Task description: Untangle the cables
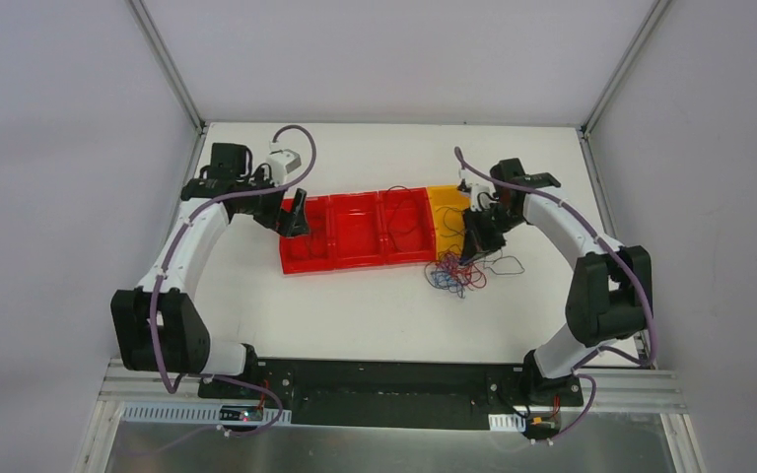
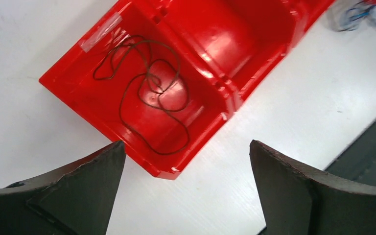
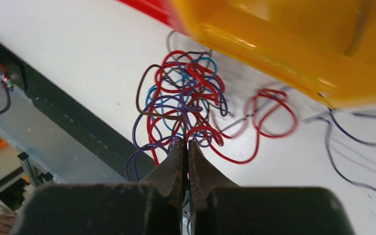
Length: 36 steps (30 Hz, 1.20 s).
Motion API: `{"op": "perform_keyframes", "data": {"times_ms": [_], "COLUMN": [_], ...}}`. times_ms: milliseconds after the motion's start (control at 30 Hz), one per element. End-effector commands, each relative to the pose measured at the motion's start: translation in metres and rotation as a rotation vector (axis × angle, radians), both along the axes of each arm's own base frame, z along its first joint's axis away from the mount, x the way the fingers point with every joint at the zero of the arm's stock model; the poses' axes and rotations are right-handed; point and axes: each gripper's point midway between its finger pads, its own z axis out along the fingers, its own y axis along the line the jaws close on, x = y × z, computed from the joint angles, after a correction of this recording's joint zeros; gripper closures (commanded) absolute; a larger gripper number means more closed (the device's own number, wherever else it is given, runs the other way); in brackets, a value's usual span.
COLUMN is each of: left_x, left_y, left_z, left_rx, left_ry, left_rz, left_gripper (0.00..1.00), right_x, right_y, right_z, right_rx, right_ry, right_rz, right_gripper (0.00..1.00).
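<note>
The cables (image 1: 453, 274) are a small clump of thin red, blue, purple and brown wires hanging from my right gripper, just in front of the yellow bin (image 1: 447, 212). In the right wrist view the tangle (image 3: 186, 103) sits right at my right gripper (image 3: 186, 143), whose jaws are shut on strands rising from it. My right gripper (image 1: 473, 241) hovers at the clump's upper right. My left gripper (image 1: 296, 212) is open and empty above the left red bin (image 2: 78, 93). That bin holds one looped dark wire (image 2: 149, 93).
Three joined red bins (image 1: 355, 258) and the yellow one form a row across the table's middle. A single dark wire (image 1: 505, 264) lies loose right of the clump. Another wire (image 1: 404, 229) lies in the rightmost red bin. The black front rail (image 1: 384, 379) runs along the near edge.
</note>
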Motion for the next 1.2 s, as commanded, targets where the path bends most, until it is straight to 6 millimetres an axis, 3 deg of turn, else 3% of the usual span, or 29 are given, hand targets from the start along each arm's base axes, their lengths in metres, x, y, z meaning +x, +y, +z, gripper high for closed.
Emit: {"op": "perform_keyframes", "data": {"times_ms": [0, 67, 200, 300, 367, 467, 533, 700, 867, 1000, 1167], "left_x": [-0.037, -0.058, -0.102, -0.109, -0.107, -0.109, -0.108, -0.093, -0.09, -0.099, -0.115], "left_y": [-0.037, -0.061, -0.121, -0.152, -0.166, -0.178, -0.184, -0.193, -0.193, -0.197, -0.213], "left_z": [0.069, 0.074, 0.052, 0.038, 0.03, 0.004, -0.013, -0.048, -0.078, -0.09, -0.078], "left_rx": [-0.231, -0.31, -0.426, -0.507, -0.518, -0.462, -0.412, -0.399, -0.334, -0.317, -0.379], "left_ry": [-0.09, -0.037, 0.114, 0.103, 0.067, 0.025, -0.013, 0.072, 0.107, 0.148, 0.118], "left_rz": [-0.174, -0.223, -0.298, -0.285, -0.298, -0.352, -0.379, -0.248, -0.156, -0.148, -0.254], "left_gripper": [0.01, 0.01, 0.01, 0.04, 0.13, 0.24, 0.26, 0.3, 0.41, 0.48, 0.43], "right_x": [-0.022, -0.024, -0.026, -0.031, -0.035, -0.042, -0.044, -0.052, -0.055, -0.06, -0.063], "right_y": [0.059, 0.081, 0.11, 0.12, 0.121, 0.116, 0.11, 0.099, 0.088, 0.08, 0.079], "right_z": [0.036, 0.039, 0.037, 0.038, 0.039, 0.025, 0.008, -0.025, -0.041, -0.051, -0.054], "right_rx": [0.181, 0.227, 0.297, 0.334, 0.355, 0.323, 0.272, 0.156, 0.094, 0.051, 0.051], "right_ry": [-0.085, -0.12, -0.12, -0.09, -0.1, -0.074, -0.017, 0.136, 0.133, 0.159, 0.165], "right_rz": [0.121, 0.136, 0.138, 0.156, 0.183, 0.207, 0.19, 0.127, 0.097, 0.077, 0.076], "right_gripper": [1.0, 1.0, 1.0, 1.0, 1.0, 1.0, 1.0, 1.0, 1.0, 1.0, 1.0]}}
